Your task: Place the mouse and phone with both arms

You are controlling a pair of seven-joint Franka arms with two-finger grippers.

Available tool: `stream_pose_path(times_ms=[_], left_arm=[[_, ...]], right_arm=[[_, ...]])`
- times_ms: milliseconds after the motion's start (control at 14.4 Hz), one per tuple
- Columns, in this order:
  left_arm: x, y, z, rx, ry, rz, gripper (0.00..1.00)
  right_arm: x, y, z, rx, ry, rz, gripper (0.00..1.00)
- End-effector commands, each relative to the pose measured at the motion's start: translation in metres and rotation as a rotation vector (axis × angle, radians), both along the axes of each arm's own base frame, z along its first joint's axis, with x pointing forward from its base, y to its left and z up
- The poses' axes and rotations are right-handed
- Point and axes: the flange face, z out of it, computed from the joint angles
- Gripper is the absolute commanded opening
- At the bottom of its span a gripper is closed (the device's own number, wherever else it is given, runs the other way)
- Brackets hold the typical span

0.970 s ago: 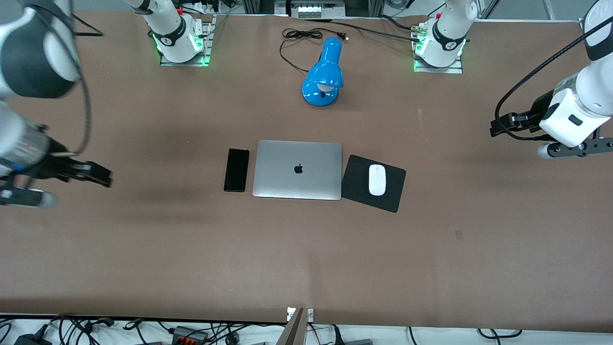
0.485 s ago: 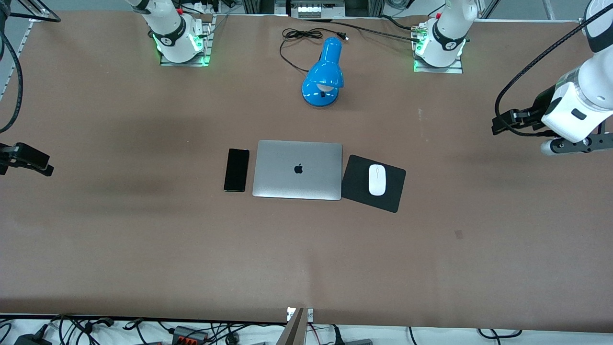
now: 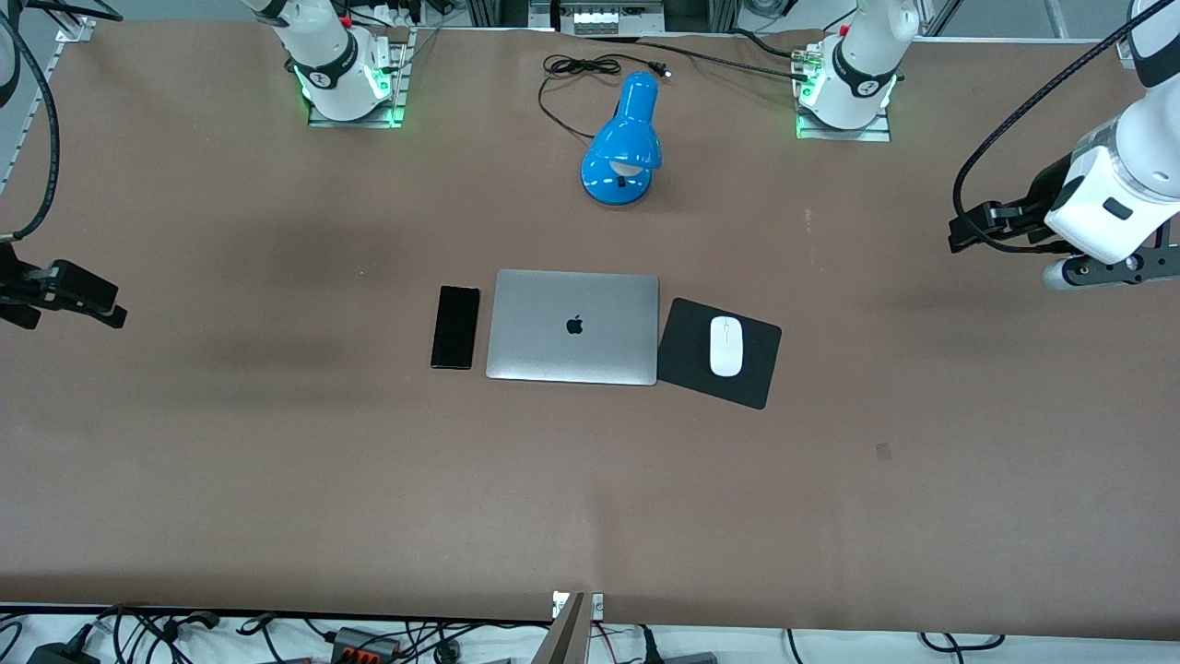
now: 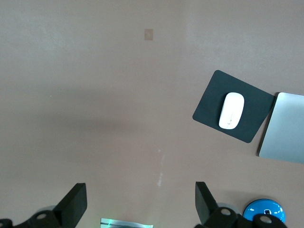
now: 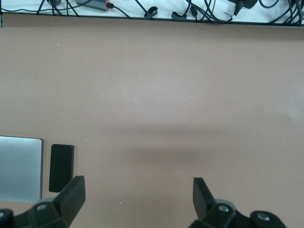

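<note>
The white mouse (image 3: 725, 346) lies on a black mouse pad (image 3: 687, 355) beside the closed silver laptop (image 3: 573, 326), toward the left arm's end. The black phone (image 3: 455, 326) lies flat beside the laptop, toward the right arm's end. My left gripper (image 3: 965, 231) hangs open and empty over bare table near the left arm's end; its wrist view shows the gripper (image 4: 140, 206), the mouse (image 4: 232, 110) and the pad (image 4: 209, 107). My right gripper (image 3: 103, 304) hangs open and empty near the right arm's end; its wrist view shows the gripper (image 5: 137, 199) and the phone (image 5: 61, 167).
A blue desk lamp (image 3: 623, 138) with a black cord lies farther from the camera than the laptop, between the two arm bases. Cables run along the table's near edge (image 5: 152, 21). The brown table (image 3: 590, 498) is bare round the laptop group.
My right gripper has swung well away from the phone toward the right arm's end of the table. My left gripper has shifted only slightly. Phone and mouse have not moved.
</note>
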Motion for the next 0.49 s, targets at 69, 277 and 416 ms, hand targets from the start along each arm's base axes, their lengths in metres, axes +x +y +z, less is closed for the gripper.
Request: stream_pose_path(times_ms=[69,277,416], left_arm=[[-0.004,0.004,0.005,0.015,-0.003,0.009,1.0],[-0.004,0.004,0.006,0.015,-0.004,0.011,1.0],[-0.003,0.004,0.006,0.015,-0.01,0.011,1.0]], right_arm=[[-0.03,-0.003,-0.004,-0.032,0.015,-0.018,1.0],[-0.059,-0.002,-0.017,-0.028,0.005,-0.017,1.0],[-0.075,-0.004,-0.024,-0.029,0.018,-0.018,1.0]])
